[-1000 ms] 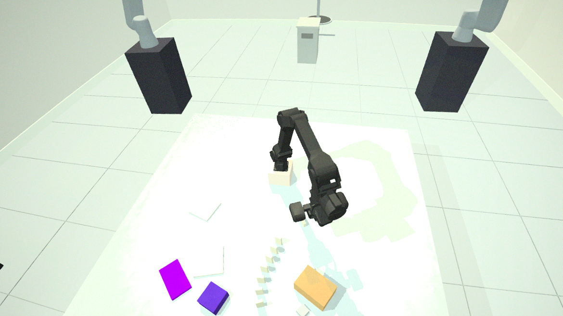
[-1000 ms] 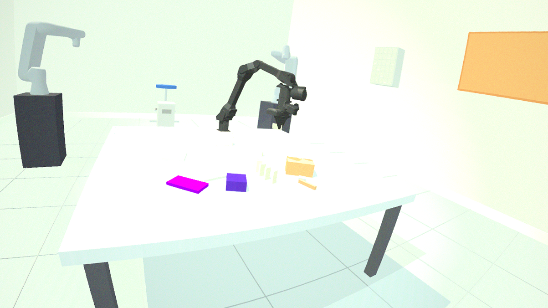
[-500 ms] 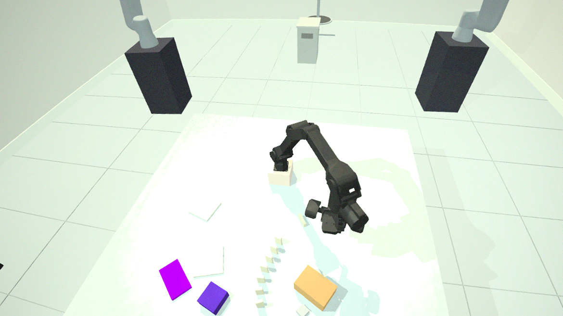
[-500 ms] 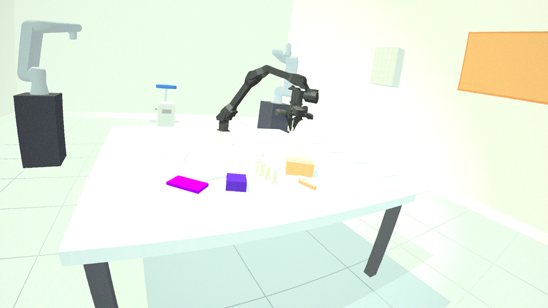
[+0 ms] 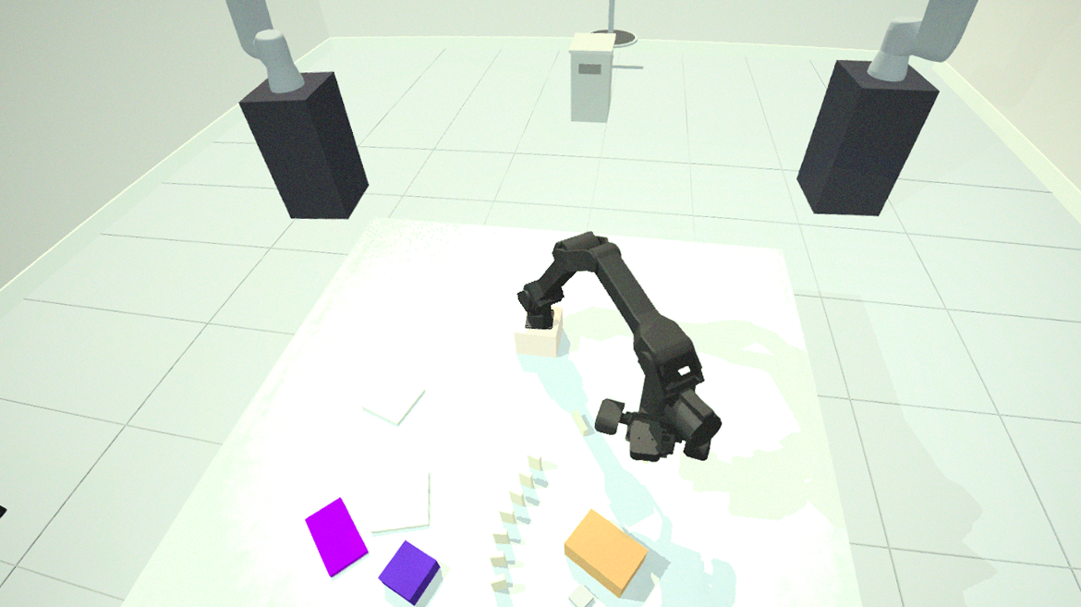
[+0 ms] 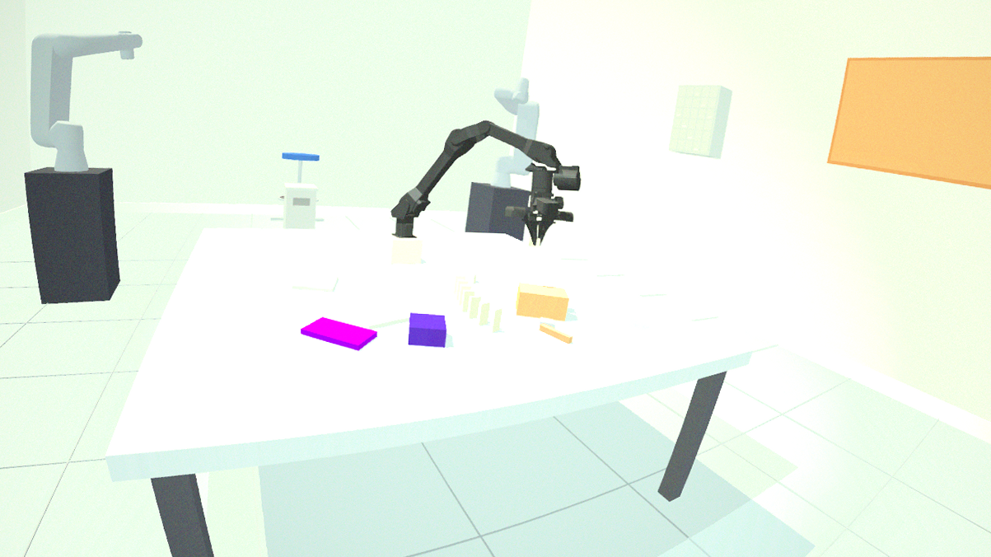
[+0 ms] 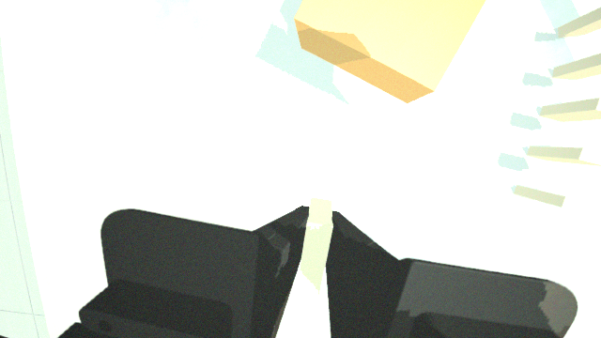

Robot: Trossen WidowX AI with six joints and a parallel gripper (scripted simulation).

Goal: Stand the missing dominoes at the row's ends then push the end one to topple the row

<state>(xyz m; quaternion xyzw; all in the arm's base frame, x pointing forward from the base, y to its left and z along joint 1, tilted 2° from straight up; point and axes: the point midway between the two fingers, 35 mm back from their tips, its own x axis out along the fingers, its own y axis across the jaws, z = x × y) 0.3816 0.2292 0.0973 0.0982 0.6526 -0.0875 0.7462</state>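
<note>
Here, a pale domino (image 7: pixel 317 244) is being clamped between the fingertips of the gripper (image 5: pixel 650 453) (image 6: pixel 538 241) (image 7: pixel 318 218), above the table (image 5: pixel 302 430) (image 6: pixel 316 426). Beyond it, seven dominoes (image 5: pixel 507 517) (image 6: pixel 474 306) (image 7: pixel 568 110) are standing in a curved row. An orange block (image 5: pixel 605 551) (image 6: pixel 542 302) (image 7: pixel 376 42) is sitting beside the row; a purple block (image 5: pixel 409 570) (image 6: pixel 427 330) is resting on its other side.

Top and exterior share table
</note>
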